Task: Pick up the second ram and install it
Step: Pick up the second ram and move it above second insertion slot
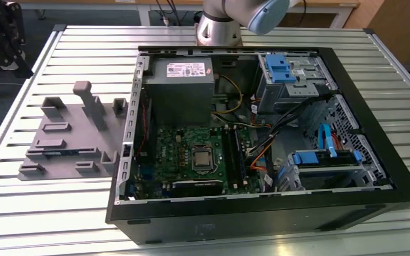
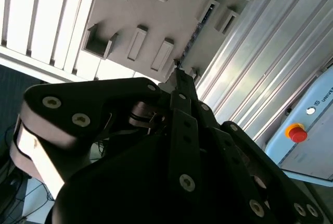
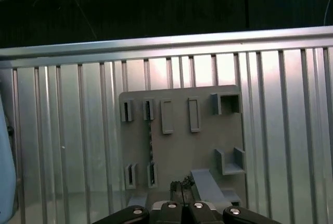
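Note:
The second ram (image 1: 61,152) is a thin blue-green stick standing on edge between slotted holders near the front of the grey tray (image 1: 62,136), on the exterior view's left. In the first wrist view the ram (image 3: 151,146) is a thin dark line across the tray (image 3: 182,146), well below the camera. It is a dark strip (image 2: 200,26) in the second wrist view. My gripper (image 3: 179,186) hangs high above the tray, far from the ram. Its fingers are shut with nothing between them, as the gripper (image 2: 178,73) also shows in the second wrist view.
An open computer case (image 1: 262,213) lies on the slatted metal table (image 1: 84,48), to the exterior view's right of the tray. Inside are a green motherboard (image 1: 183,154), a power supply (image 1: 180,80) and drive cages. The arm's base (image 1: 218,29) stands behind the case. A red button (image 2: 296,133) sits off the table.

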Tool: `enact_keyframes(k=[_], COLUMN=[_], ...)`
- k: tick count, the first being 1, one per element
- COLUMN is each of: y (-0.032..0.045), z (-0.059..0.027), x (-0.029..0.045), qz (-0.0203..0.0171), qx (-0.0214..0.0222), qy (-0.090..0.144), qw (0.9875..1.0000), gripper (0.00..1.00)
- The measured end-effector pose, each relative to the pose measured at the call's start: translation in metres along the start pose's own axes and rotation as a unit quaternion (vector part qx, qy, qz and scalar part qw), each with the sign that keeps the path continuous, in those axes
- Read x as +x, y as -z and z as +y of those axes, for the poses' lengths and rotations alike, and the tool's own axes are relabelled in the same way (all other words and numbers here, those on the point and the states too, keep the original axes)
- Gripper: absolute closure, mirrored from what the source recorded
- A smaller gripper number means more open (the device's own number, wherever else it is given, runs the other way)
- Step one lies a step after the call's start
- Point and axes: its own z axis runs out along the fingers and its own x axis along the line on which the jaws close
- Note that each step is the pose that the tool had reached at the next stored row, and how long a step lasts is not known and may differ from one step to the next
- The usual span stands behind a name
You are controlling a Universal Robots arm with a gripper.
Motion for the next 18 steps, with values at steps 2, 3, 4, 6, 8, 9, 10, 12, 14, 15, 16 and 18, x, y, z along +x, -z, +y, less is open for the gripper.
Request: enact_keyframes(k=[2, 3, 4, 6, 8, 9, 10, 12, 14, 15, 16, 18], y=[0.0, 0.0, 0.0, 0.0, 0.0, 0.0, 0.0, 0.0, -0.0003, -0.0006, -0.001, -0.0019], z=[0.0, 0.0, 0.0, 0.0, 0.0, 0.0, 0.0, 0.0, 0.0, 0.0001, 0.0001, 0.0002], x=[0.0, 0.0, 0.0, 0.0, 0.0, 0.0, 0.0, 0.0, 0.0, 0.0001, 0.0002, 0.0011], qz=[0.0, 0.0, 0.0, 0.0, 0.0, 0.0, 0.0, 0.0, 0.0, 0.0, 0.0, 0.0], qx=[0.0, 0.0, 0.0, 0.0, 0.0, 0.0, 0.0, 0.0, 0.0, 0.0, 0.0001, -0.0003], qy=[0.0, 0.0, 0.0, 0.0, 0.0, 0.0, 0.0, 0.0, 0.0, 0.0, 0.0, 0.0], qw=[1.0, 1.0, 1.0, 1.0, 1.0, 1.0, 1.0, 1.0, 1.0, 1.0, 1.0, 1.0], gripper=[0.89, 0.89, 0.89, 0.84, 0.76, 0.76, 0.76, 0.69, 0.69, 0.69, 0.69, 0.69])
